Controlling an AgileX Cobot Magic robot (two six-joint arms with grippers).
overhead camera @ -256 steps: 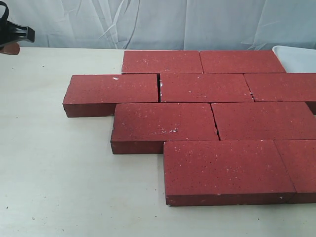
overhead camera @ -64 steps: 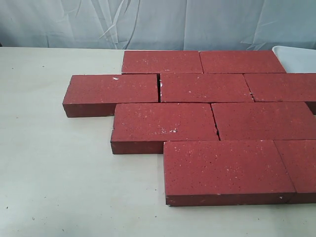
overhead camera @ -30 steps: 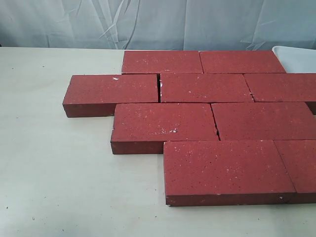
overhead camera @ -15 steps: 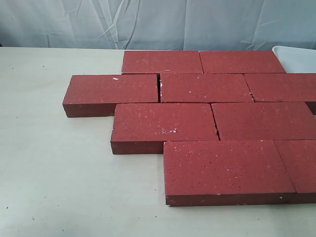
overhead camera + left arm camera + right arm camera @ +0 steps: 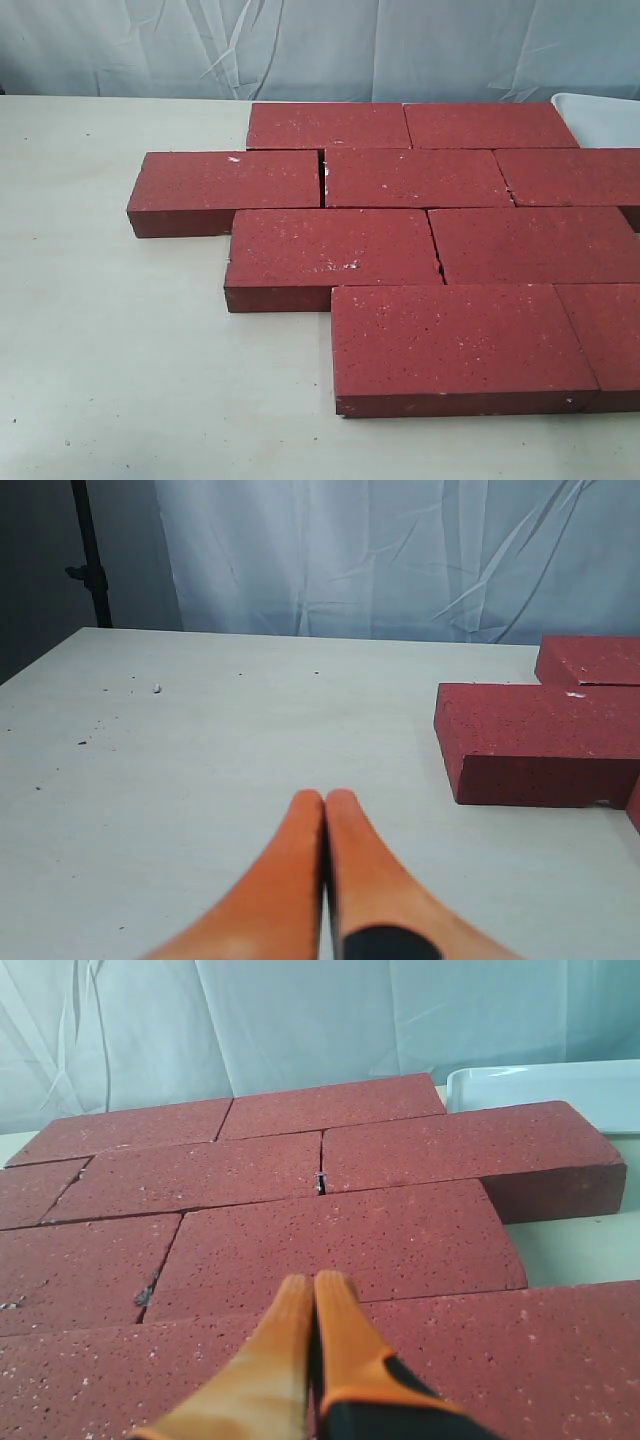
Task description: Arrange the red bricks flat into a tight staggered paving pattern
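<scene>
Red bricks (image 5: pixel 420 240): flat, four staggered rows, long axes crosswise to both claws; right gripper (image 5: pixel 312 1282), fingers together, directly above them, nearer; left gripper (image 5: pixel 324 798), fingers together, over table (image 5: pixel 200 740), bricks ahead.

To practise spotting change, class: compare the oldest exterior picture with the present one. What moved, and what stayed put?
A black arm part at the upper left edge of the exterior view withdrew out of sight; nothing was grasped or released. The dark red rectangular paver bricks keep their four staggered rows on the pale table, and the white tray stays put.
</scene>
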